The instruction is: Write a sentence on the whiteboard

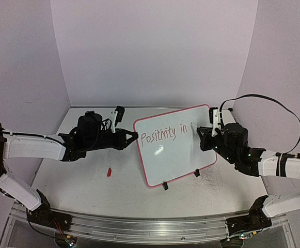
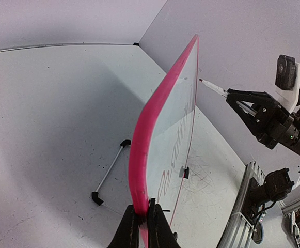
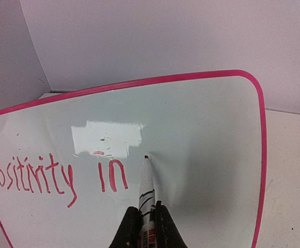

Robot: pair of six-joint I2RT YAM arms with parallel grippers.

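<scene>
Left gripper (image 2: pixel 143 209), bottom centre, pinches the whiteboard (image 2: pixel 178 124) by its frame (image 2: pixel 139 155): stiff, probably light. Right gripper (image 3: pixel 145 213) clamps the marker (image 3: pixel 146 181).

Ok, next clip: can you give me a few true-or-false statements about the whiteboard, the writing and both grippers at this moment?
1. The left gripper is shut on the pink edge of the whiteboard. True.
2. The right gripper is empty. False: it is shut on a marker whose tip points at the board.
3. The lettering reads "Positivity in". True.
4. The whiteboard lies flat on the table. False: it stands tilted up from the table.
5. The small red piece lies on the board. False: it lies on the table, left of the board.
</scene>
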